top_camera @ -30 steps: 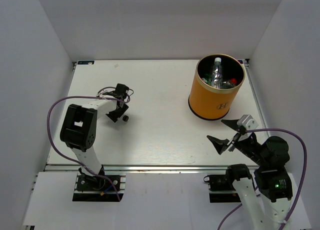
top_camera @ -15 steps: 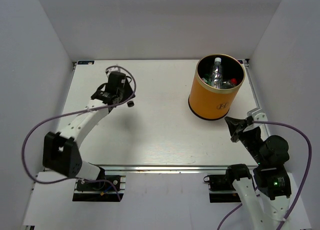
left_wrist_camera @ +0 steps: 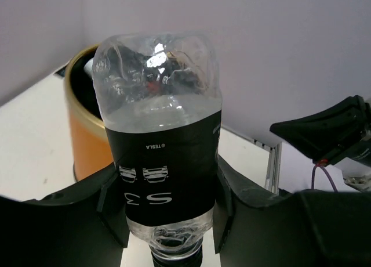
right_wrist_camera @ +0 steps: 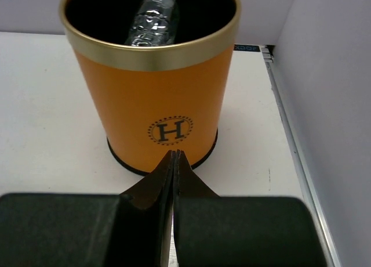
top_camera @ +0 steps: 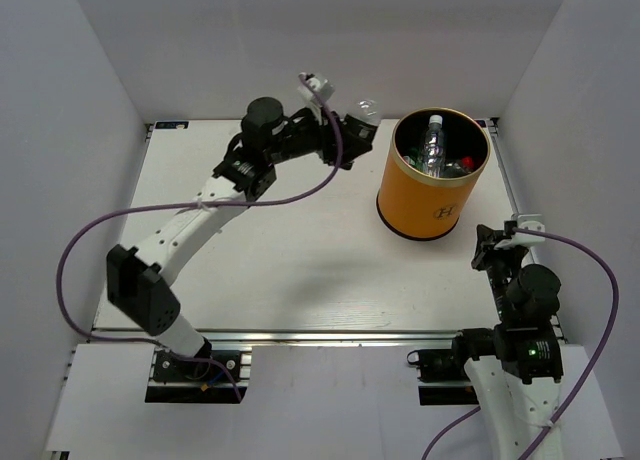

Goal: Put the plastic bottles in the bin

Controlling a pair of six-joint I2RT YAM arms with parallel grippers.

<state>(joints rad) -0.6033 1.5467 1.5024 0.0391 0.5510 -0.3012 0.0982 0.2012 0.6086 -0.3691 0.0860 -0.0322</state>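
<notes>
Left gripper (left_wrist_camera: 168,194) is clamped on a bottle (left_wrist_camera: 162,157), with its fingers (left_wrist_camera: 113,200) hugging both sides of the black label (left_wrist_camera: 168,168). They sit around the middle of the body, the dark cap (left_wrist_camera: 174,259) tucked toward the wrist and the dimpled base pointing out. It's clear, thin-walled plastic. I'd call it very light but springy and slick: squeeze too hard and it buckles, too soft and it slides. The labelled mid-section is the sensible place to hold, and that's where the pads sit.

Outward now. From above, the bottle (top_camera: 366,108) is up in the air at the far side of the table (top_camera: 300,250), just left of the bin (top_camera: 425,200) and not yet over its opening. The orange bin stands far right. Inside it another clear bottle (top_camera: 434,145) leans against the wall, with bits of red and green beside it.

On the near right, the right gripper (right_wrist_camera: 174,162) has its fingers pressed flat together with nothing between them. It points at the bin's near side and stands apart from it.

A short carry right and a release looks like the job. Something this light could bounce off the rim.
</notes>
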